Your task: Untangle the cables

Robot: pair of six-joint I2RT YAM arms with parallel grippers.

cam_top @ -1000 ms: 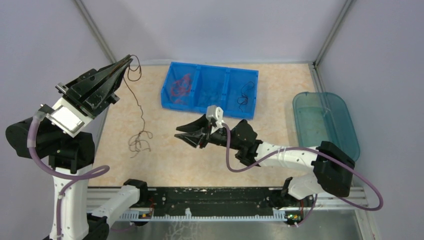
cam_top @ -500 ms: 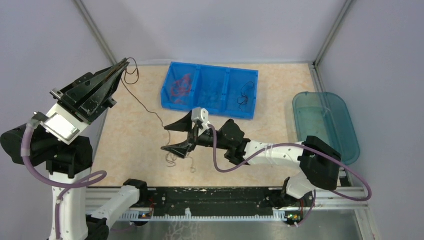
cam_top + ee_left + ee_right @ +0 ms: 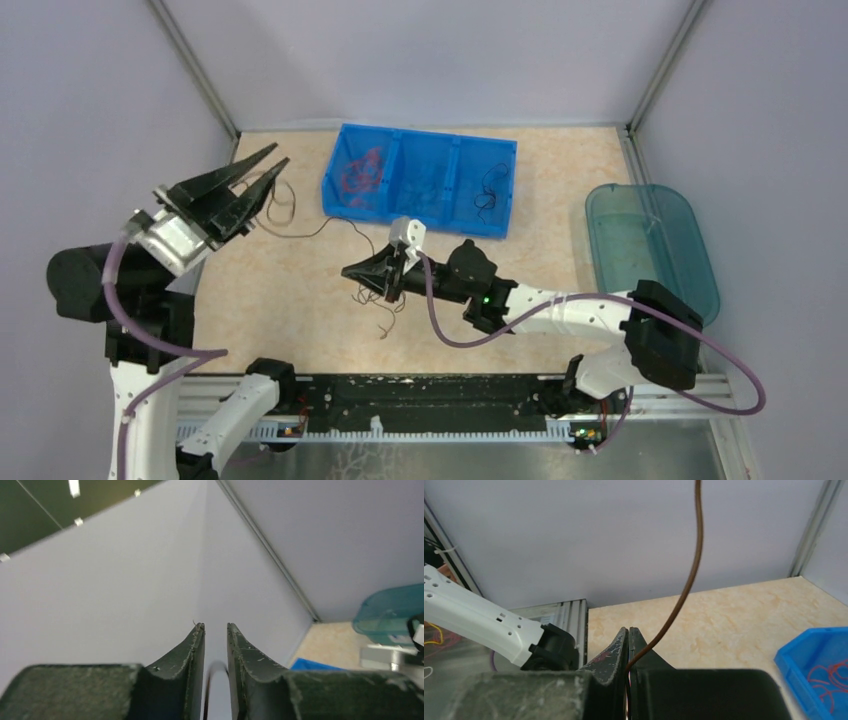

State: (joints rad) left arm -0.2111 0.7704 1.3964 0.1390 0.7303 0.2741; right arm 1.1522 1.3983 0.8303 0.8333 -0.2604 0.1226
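Your right gripper (image 3: 350, 271) is clamped on the brown cable (image 3: 322, 234), a little towards the near edge from the middle of the tabletop (image 3: 280, 300). In its wrist view the jaws are pressed together and the cable rises from between them. From there the cable runs up through the air towards the far left corner, where it curls in loops beside your left gripper (image 3: 280, 155). That gripper's fingers are parted; its wrist view shows a dark loop arching in the gap, and you can't tell whether it touches either finger. A short curly tail lies just on the near side of the right gripper. The tabletop is beige and marbled, walled by pale lilac panels (image 3: 430, 60), with metal posts (image 3: 195, 70) at the far corners. A blue bin (image 3: 455, 147) sits by the far edge, with red cables (image 3: 360, 172) in its left compartment and a black cable (image 3: 490, 190) in its right. A teal tub (image 3: 640, 188) lies along the right edge
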